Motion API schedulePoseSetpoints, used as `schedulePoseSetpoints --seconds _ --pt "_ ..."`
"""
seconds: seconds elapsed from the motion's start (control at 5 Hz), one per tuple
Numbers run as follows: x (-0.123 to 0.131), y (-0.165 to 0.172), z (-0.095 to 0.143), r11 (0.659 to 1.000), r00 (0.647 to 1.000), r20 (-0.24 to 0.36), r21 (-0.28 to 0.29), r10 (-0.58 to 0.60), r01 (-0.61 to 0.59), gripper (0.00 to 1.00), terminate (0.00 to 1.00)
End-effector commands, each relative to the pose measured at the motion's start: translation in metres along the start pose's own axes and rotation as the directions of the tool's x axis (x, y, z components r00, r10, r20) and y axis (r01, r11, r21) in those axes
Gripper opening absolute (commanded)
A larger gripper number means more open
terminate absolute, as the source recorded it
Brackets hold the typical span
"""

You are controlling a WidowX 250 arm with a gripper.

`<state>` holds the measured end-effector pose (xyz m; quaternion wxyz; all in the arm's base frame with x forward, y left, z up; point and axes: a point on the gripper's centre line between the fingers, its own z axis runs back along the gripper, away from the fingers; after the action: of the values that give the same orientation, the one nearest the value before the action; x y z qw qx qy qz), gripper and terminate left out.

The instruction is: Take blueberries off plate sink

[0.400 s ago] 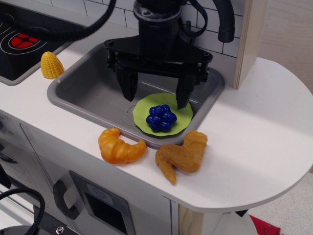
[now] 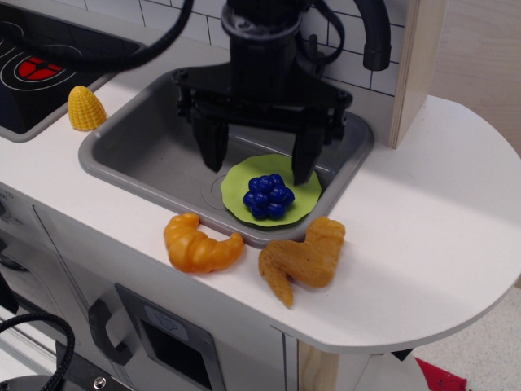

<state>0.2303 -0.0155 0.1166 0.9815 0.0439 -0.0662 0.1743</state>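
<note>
The dark-blue blueberries [image 2: 269, 196] lie in the middle of the lime-green plate [image 2: 236, 186], which rests in the front right corner of the grey sink [image 2: 146, 151]. My black gripper [image 2: 259, 167] hangs open just above and behind the plate. Its left finger [image 2: 213, 145] is off the plate's left edge and its right finger [image 2: 304, 159] stands over the plate's back right rim. The berries sit slightly in front of the gap between the fingers. Nothing is held.
An orange croissant [image 2: 200, 246] and a brown chicken wing toy [image 2: 305, 260] lie on the white counter [image 2: 423, 212] in front of the sink. A yellow corn cob [image 2: 85, 107] lies left of the sink by the black stovetop [image 2: 37, 69]. A wooden post [image 2: 417, 65] stands at right.
The gripper has stayed where it was. The blueberries and plate have not moved.
</note>
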Motion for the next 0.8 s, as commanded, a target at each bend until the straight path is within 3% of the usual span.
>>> schedulePoseSetpoints --seconds 0.0,0.2,0.4,0.6 --pt "0.054 0.015 -0.025 0.981 0.977 0.104 0.024 0.187 -0.191 1.00 0.00" --pt "0.066 0.022 -0.043 0.970 0.964 0.130 0.035 0.233 -0.239 1.00 0.00" --pt "0.068 0.021 -0.059 0.970 0.965 0.111 0.031 0.236 -0.241 1.00 0.00" --pt "0.063 0.015 -0.074 0.974 0.968 0.108 -0.005 0.225 -0.226 1.00 0.00"
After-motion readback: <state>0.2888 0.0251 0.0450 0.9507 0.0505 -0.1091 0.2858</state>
